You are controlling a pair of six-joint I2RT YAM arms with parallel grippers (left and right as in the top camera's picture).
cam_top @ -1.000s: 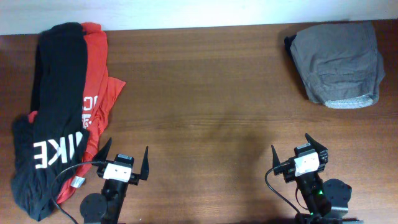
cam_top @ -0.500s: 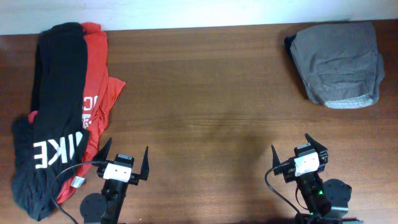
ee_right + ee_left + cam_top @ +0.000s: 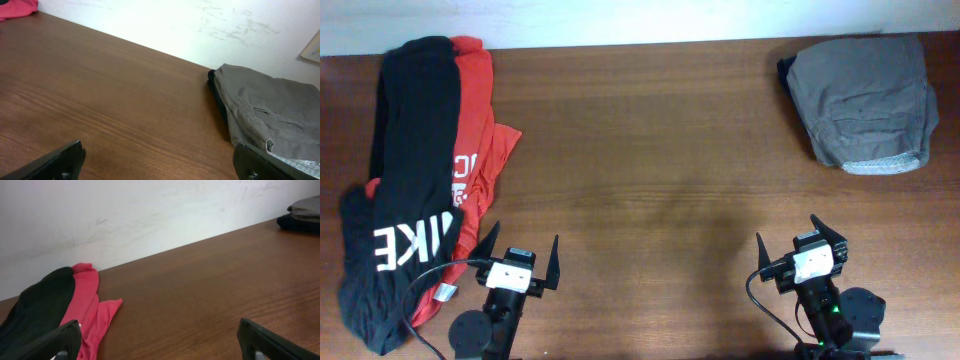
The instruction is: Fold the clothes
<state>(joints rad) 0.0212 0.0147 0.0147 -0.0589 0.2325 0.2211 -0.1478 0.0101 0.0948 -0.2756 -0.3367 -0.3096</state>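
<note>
The clothes lie in a heap at the table's left edge. A black T-shirt [image 3: 408, 170] with white lettering is draped over a red T-shirt [image 3: 472, 120] with white print. In the left wrist view the black shirt [image 3: 35, 307] and the red one [image 3: 87, 297] lie ahead to the left. My left gripper [image 3: 524, 240] is open and empty near the front edge, just right of the heap, its left finger [image 3: 50, 342] beside the red cloth. My right gripper [image 3: 788, 232] is open and empty at the front right, over bare wood [image 3: 150, 115].
A folded grey garment [image 3: 865, 100] with a ribbed hem rests at the back right corner, also seen as grey cloth [image 3: 265, 112] ahead of the right gripper. The brown wooden table [image 3: 650, 150] ends at a white wall [image 3: 150, 215] at the back.
</note>
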